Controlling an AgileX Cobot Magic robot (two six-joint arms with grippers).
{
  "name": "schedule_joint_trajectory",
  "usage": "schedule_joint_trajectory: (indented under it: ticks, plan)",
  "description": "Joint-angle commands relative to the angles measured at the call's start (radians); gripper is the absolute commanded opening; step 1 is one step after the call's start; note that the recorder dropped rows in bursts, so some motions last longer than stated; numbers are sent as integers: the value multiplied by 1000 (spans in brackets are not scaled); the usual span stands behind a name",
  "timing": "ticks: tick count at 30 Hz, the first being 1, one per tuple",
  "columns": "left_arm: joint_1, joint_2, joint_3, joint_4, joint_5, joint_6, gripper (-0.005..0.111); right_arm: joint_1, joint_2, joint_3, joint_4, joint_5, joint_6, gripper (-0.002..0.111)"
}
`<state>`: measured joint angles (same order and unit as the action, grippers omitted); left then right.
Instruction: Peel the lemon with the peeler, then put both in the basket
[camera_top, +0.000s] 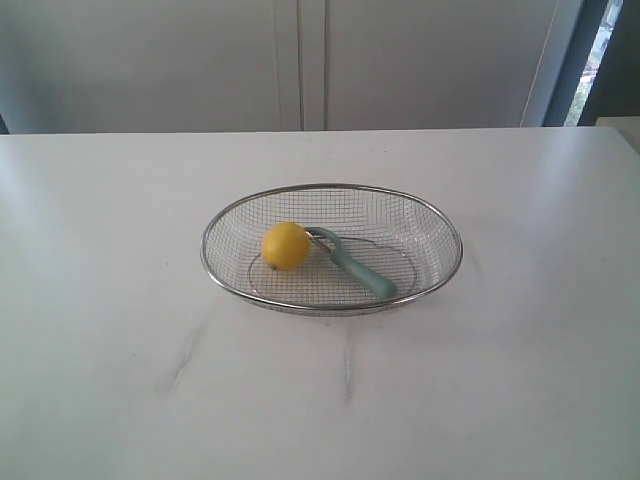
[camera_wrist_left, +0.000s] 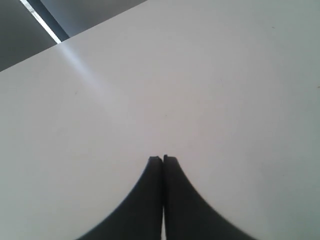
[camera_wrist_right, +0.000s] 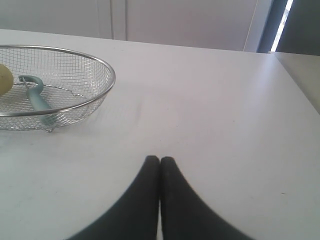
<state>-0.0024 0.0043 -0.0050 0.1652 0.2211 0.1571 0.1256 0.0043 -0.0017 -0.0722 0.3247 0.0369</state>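
The yellow lemon (camera_top: 286, 246) lies inside the silver wire basket (camera_top: 218, 222) at the middle of the white table, on its left half. Beside it in the same basket rests the teal-handled peeler (camera_top: 358, 266), its head next to the lemon. In the right wrist view the basket (camera_wrist_right: 102, 65) holds the peeler (camera_wrist_right: 37, 99) and a sliver of the lemon (camera_wrist_right: 4, 79). My right gripper (camera_wrist_right: 160, 159) is shut and empty over bare table, well away from the basket. My left gripper (camera_wrist_left: 163, 159) is also shut and empty over bare table. Neither arm shows in the exterior view.
The white table (camera_top: 120, 350) has faint grey marks in front of the basket. A pale wall with panel seams (camera_top: 312, 60) stands behind the table's far edge, and a dark window frame (camera_top: 590, 55) is at the back right.
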Motion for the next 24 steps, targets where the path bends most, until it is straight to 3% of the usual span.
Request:
schedule_joint_trajectory:
  ticks: [1,10,24]
  plan:
    - [2,-4,5,0,16,-23,0,2,-4,2,-8,-8,5,0]
    - [2,-4,5,0,16,-276,0,2,-4,2,-8,-8,5,0]
    - [2,-4,5,0,12,-327,0,2,-4,2,-8,-8,5,0]
